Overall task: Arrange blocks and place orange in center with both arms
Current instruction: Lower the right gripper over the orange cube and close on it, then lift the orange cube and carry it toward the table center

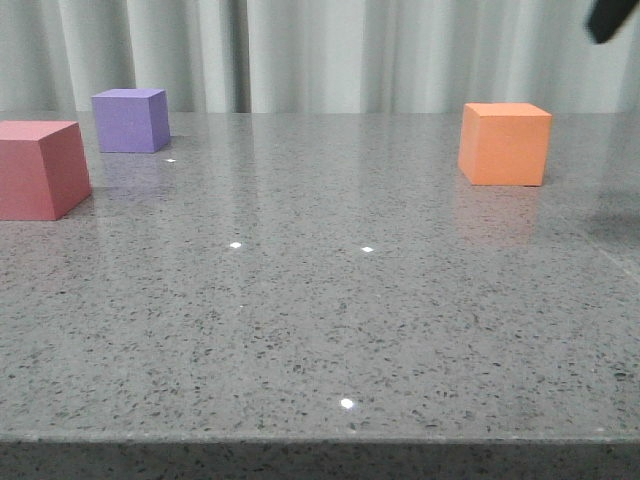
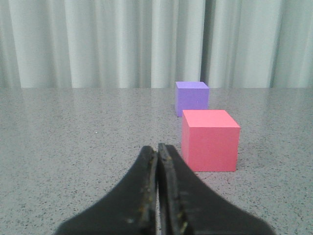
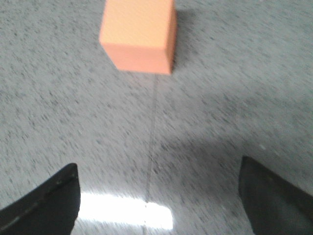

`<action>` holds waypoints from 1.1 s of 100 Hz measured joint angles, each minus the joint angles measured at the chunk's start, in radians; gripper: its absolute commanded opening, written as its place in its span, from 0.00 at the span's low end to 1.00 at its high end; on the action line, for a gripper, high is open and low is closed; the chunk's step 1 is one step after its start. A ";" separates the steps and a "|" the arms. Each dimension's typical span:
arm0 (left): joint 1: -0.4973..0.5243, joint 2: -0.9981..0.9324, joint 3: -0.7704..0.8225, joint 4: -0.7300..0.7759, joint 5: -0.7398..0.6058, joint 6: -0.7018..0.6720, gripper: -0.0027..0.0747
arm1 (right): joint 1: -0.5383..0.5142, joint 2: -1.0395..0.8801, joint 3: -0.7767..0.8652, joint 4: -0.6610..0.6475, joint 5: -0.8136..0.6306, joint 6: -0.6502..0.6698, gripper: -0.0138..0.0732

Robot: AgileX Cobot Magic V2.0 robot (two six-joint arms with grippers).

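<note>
The orange cube [image 1: 505,143] stands on the grey speckled table [image 1: 320,320] at the right. The pink-red cube [image 1: 40,168] sits at the far left, with the purple cube [image 1: 131,119] behind it. My left gripper [image 2: 158,147] is shut and empty, low over the table, with the pink-red cube [image 2: 210,139] a little ahead and to one side and the purple cube [image 2: 191,98] beyond it. My right gripper [image 3: 159,169] is open wide and empty above the table, short of the orange cube [image 3: 139,34]. In the front view only a dark bit of the right arm [image 1: 610,20] shows at the top right.
A pale curtain [image 1: 330,55] hangs behind the table. A thin seam [image 3: 151,137] runs across the tabletop under the right gripper. The table's front edge [image 1: 320,437] is near the camera.
</note>
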 measured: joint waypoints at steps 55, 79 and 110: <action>0.000 0.000 0.000 0.000 0.000 0.000 0.01 | 0.046 0.462 -0.381 -0.107 -0.006 0.139 0.90; 0.000 0.000 0.000 0.000 0.000 0.000 0.01 | 0.046 0.540 -0.397 -0.107 -0.030 0.141 0.88; 0.000 0.000 0.000 0.000 0.000 0.000 0.01 | 0.046 0.563 -0.416 -0.109 -0.020 0.165 0.54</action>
